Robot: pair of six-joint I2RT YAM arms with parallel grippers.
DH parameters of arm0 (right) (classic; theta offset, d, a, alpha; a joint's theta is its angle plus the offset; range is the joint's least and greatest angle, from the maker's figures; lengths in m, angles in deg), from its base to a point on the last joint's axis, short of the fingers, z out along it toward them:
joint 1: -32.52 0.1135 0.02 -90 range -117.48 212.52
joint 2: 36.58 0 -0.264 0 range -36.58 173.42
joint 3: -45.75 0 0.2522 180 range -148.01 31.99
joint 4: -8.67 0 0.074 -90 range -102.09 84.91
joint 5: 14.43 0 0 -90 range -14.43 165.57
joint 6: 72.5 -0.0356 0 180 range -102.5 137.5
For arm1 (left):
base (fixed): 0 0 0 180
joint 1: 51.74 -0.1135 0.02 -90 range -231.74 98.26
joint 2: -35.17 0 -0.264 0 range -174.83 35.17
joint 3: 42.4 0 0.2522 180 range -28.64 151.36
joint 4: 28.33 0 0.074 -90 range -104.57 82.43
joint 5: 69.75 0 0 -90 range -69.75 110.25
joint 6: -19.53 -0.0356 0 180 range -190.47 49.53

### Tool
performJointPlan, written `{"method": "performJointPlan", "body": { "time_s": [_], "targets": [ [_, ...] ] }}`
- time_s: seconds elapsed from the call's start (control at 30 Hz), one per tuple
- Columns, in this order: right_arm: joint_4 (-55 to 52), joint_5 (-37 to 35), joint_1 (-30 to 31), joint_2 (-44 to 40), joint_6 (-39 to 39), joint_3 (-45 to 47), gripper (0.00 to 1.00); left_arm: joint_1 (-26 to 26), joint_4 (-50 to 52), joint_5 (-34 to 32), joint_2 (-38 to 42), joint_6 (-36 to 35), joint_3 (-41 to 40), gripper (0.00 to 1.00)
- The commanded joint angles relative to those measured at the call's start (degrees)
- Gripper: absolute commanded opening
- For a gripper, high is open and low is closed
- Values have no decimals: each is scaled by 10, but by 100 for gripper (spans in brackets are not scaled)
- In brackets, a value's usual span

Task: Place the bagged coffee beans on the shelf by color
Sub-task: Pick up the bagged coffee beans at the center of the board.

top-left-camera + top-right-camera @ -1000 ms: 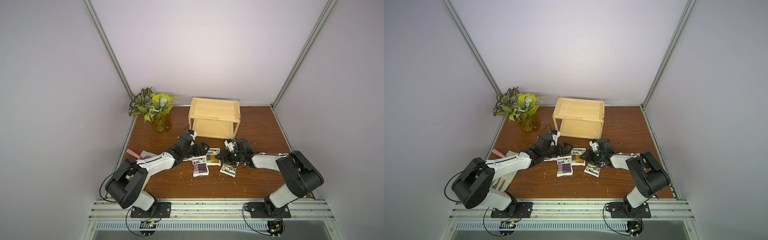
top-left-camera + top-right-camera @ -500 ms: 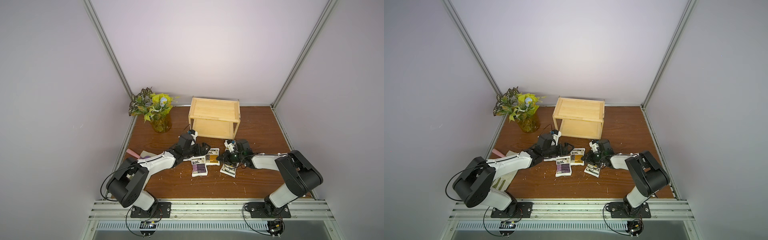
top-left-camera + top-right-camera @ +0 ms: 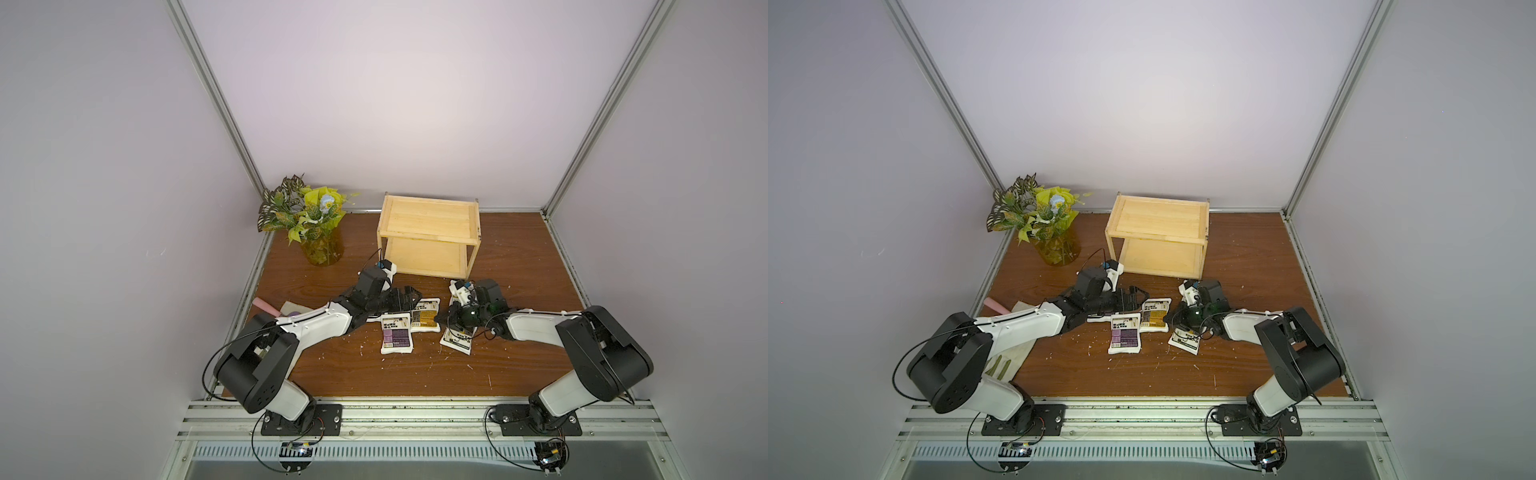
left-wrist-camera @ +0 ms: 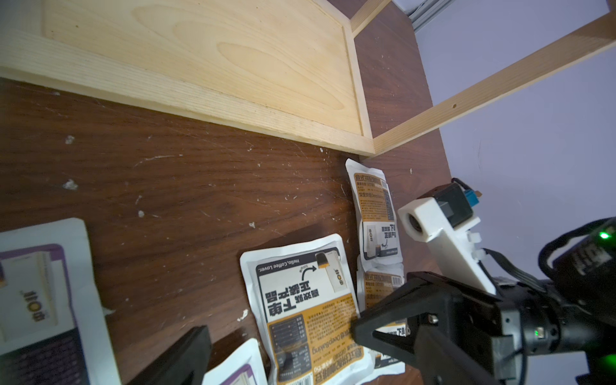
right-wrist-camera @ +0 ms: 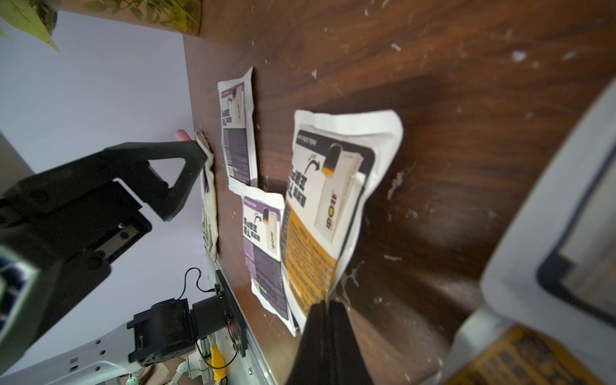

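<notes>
The shelf (image 3: 430, 237) stands at the back middle of the table (image 3: 415, 374), with the plant (image 3: 307, 216) to its left in the back corner. Before the shelf lie the pouches. The front pouch (image 3: 397, 338) is against the left edge of the middle pouch (image 3: 424, 320), and the left pouch (image 5: 238, 133) lies further left. The right pouch (image 3: 456, 340) is to the right, and the back pouch (image 4: 375, 213) is behind it, just beside the shelf's front right corner. A cloth (image 3: 1017, 353) lies at the table's left edge.

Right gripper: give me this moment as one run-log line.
right gripper: shut on orange pouch edge | left gripper: open | shelf: no pouches yet
</notes>
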Motion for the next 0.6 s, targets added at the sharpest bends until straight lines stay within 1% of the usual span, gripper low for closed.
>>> {"method": "performJointPlan", "body": {
  "time_s": [0.0, 0.3, 0.57],
  "targets": [
    [-22, -6, 2, -46, -2, -4, 0, 7, 16, 6, 5, -17, 19, 100],
    [-70, -16, 1, -103, -5, -37, 0, 7, 47, 7, 21, -28, 46, 100],
    [-121, -11, 1, -160, -11, -86, 0, 6, 120, -11, 68, -51, 98, 100]
  ]
}}
